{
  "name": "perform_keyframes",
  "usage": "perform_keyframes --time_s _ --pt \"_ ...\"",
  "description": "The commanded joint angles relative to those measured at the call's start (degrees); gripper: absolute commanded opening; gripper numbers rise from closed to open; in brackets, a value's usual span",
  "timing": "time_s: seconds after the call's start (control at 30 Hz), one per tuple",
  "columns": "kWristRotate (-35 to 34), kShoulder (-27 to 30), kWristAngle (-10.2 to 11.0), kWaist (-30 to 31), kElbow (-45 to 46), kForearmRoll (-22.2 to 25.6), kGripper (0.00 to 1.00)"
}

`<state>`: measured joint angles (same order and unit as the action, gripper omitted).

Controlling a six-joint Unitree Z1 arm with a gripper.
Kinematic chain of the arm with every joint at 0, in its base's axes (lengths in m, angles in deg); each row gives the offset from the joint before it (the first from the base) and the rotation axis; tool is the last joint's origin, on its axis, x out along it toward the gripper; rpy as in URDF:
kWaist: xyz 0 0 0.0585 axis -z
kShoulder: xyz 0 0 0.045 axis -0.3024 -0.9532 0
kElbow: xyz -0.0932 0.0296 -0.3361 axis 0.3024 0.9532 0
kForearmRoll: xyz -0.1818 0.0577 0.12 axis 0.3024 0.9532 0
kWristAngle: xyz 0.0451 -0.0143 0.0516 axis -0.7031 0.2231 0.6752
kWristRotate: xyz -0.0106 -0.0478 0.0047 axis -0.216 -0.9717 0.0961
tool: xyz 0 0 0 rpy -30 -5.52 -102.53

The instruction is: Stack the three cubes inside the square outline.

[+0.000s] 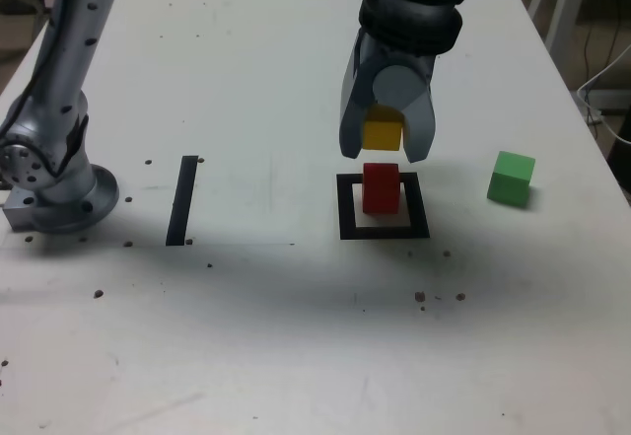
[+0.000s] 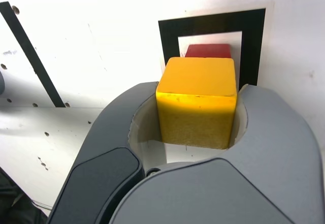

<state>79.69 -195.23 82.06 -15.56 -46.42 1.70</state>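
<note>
Nearest in the wrist view is the tool point(image 2: 195, 113), its jaws clamped on the yellow cube point(image 2: 195, 102), which sits level between them. Just past the tool's tip, the red cube point(image 1: 381, 188) rests inside the square outline point(image 1: 347, 230) on the desk point(image 1: 276, 356), with white showing around its base and none of the black tape covered by it. In the exterior view the yellow cube appears above the red one, with a gap between the two. To the exterior view's right of the tool, well apart from it, the green cube point(image 1: 511, 179) lies on the bare desk outside the outline. The straight black strip point(image 1: 182, 201) is off to the exterior view's left of the tool. The step in hand looks to be placing the second cube on the red one. The next move likely calls for centring the yellow cube over the red, lowering it gently until its faces line up, then releasing without a nudge; the green cube would follow.
</note>
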Motion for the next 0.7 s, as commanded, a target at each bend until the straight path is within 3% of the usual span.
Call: perform_keyframes --time_s 0.0,0.33,0.67 --pt "0.56 0.34 -0.74 -0.77 0.39 -0.55 0.28" --pt "1.58 -0.89 -4.27 -1.1 1.51 -2.49 0.28" --pt "2.08 -1.89 -5.22 -1.59 3.27 -3.73 0.28"
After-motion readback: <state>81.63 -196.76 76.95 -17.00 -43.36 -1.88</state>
